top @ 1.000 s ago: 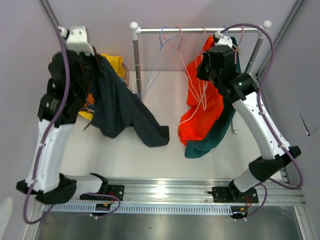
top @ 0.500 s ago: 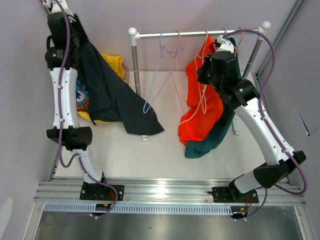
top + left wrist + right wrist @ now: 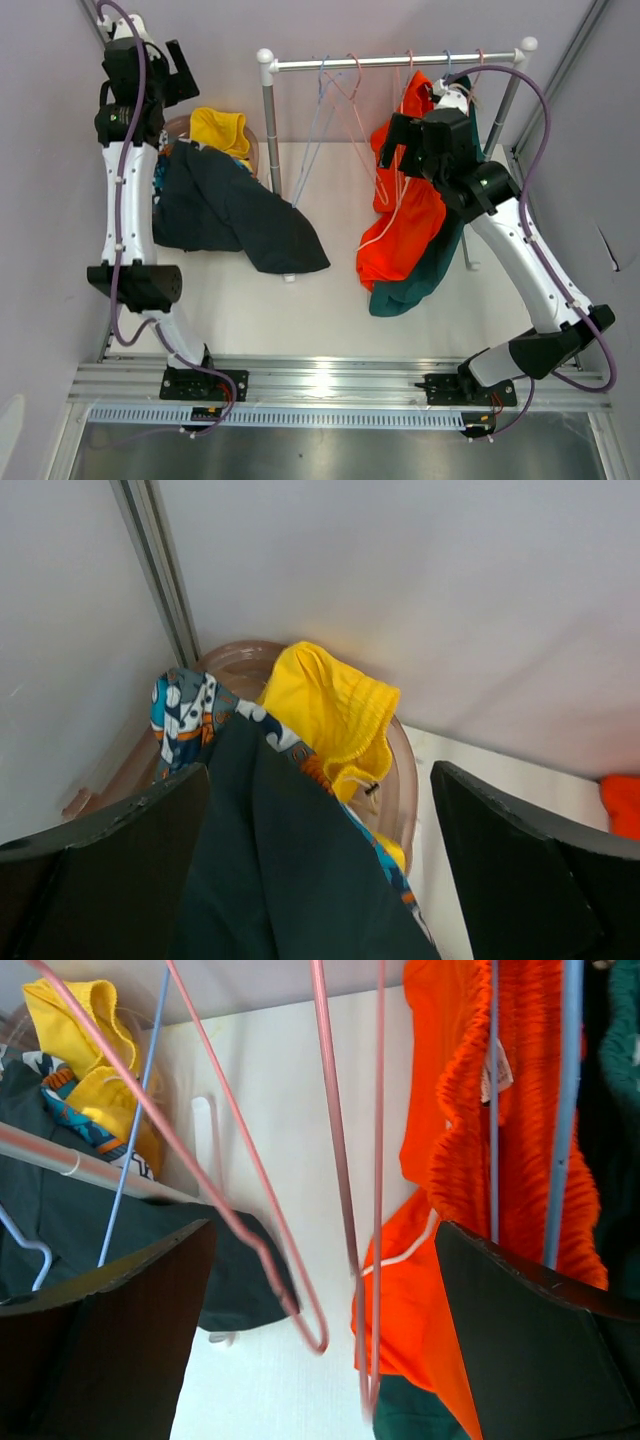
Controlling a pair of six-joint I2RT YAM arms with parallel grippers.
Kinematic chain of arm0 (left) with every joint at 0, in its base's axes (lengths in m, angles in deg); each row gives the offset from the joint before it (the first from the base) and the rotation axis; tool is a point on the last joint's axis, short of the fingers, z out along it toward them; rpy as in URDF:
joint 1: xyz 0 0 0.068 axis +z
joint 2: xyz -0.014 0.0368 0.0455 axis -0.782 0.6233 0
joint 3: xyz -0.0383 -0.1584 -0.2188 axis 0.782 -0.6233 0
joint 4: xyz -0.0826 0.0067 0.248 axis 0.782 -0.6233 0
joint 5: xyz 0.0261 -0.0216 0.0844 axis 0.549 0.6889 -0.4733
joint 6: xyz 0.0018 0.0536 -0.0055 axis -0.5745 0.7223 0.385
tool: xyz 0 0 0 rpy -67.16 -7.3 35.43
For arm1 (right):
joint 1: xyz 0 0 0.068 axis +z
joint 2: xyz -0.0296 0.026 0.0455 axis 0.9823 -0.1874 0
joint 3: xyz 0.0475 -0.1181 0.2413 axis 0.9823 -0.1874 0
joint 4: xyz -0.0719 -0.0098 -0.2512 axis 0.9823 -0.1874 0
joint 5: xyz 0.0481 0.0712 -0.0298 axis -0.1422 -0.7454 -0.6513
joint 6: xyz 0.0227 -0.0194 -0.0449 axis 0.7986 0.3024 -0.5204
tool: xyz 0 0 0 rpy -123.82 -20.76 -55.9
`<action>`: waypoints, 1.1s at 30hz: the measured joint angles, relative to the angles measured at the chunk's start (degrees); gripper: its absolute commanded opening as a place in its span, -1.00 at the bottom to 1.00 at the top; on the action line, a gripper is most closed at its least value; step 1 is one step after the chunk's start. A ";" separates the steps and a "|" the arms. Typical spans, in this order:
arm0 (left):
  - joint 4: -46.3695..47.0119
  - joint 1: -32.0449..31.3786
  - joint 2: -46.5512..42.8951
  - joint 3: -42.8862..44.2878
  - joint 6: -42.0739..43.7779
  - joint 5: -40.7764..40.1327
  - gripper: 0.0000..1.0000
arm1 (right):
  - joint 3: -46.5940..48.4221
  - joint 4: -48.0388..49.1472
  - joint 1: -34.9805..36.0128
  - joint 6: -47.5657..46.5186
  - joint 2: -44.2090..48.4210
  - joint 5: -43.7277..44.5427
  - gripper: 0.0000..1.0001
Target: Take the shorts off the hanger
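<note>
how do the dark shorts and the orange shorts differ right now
The dark shorts are near-black; the orange shorts are bright orange-red. The dark shorts lie slumped on the table, off the rail; the orange shorts hang from it. Both are soft, crumpled fabric.

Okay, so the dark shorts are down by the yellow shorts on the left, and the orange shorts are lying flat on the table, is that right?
Not quite. The dark shorts do lie by the yellow shorts on the left, but the orange shorts are not flat on the table: they hang from the rail. The top external view shows it.
</note>
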 measured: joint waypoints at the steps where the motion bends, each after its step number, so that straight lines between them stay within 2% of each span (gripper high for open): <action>1: 0.44 -0.66 -2.54 -2.58 0.04 -0.02 0.98 | 0.37 -0.68 -0.02 -0.07 0.20 0.33 0.99; 7: 2.82 -9.70 -20.52 -15.28 0.48 0.00 0.99 | 3.96 -3.08 -0.11 -0.83 3.61 2.69 0.99; 13: 6.99 -12.96 -34.75 -29.29 0.42 0.26 0.99 | 6.97 -3.89 -0.26 -1.07 7.37 5.05 0.99; 18: 8.22 -14.99 -39.01 -38.36 0.28 0.76 0.98 | 9.09 -3.89 -1.57 -1.49 6.75 5.73 0.92; 23: 8.17 -15.93 -40.11 -45.13 -0.02 2.82 0.98 | 9.62 -3.82 -3.28 -1.73 3.39 5.31 0.66; 26: 8.15 -16.41 -41.62 -48.00 0.00 4.09 0.98 | 9.62 -3.76 -4.24 -2.03 1.01 4.55 0.44; 33: 8.63 -16.59 -45.48 -49.81 0.02 5.42 0.99 | 8.66 -3.10 -6.80 -2.19 -1.05 3.32 0.25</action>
